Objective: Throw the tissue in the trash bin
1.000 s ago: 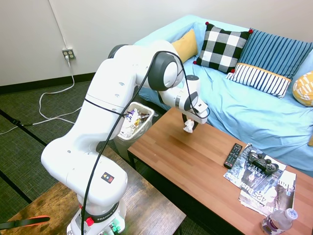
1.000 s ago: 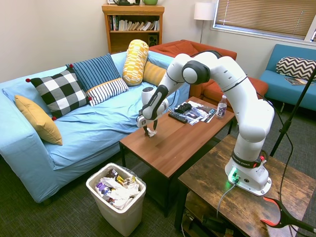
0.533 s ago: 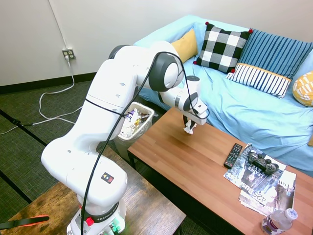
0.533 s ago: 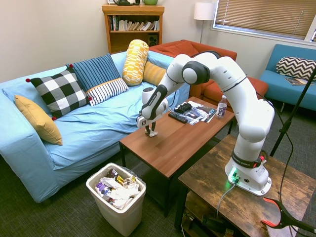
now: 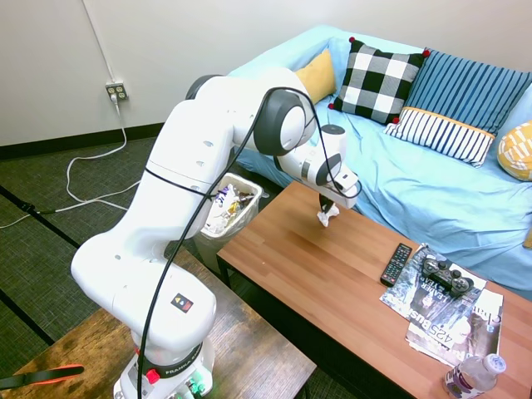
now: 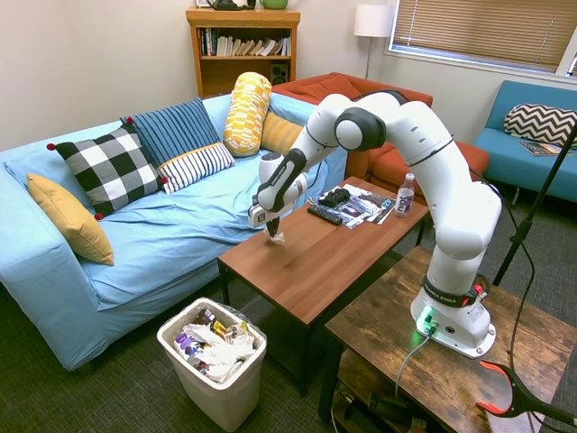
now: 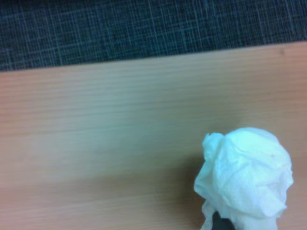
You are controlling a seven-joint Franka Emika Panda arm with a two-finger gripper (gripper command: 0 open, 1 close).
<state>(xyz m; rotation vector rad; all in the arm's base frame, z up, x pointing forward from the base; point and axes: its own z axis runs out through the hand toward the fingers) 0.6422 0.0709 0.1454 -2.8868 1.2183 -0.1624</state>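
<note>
The tissue [image 5: 326, 217] hangs in the end effector [image 5: 326, 213] over the bench [image 5: 332, 283] end nearest the sofa [image 5: 416, 174]; the trash bin [image 5: 226, 212] stands on the floor beside that end; a remote [image 5: 396, 264] lies toward the opposite end.

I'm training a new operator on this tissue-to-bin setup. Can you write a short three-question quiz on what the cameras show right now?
1. True or false: the tissue is already in the trash bin.
2. Multiple choice: what lies nearest the remote control on the coffee table? A) a game controller on magazines B) a laptop C) a mug
3. Short answer: which cushion sits next to the black-and-white checked cushion, toward the sofa's bin end?

Key
1. False. The tissue is pinched in the gripper over the table; the bin, already holding other waste, stands on the floor off the table's end.
2. A, the game controller.
3. The plain yellow cushion.
</note>
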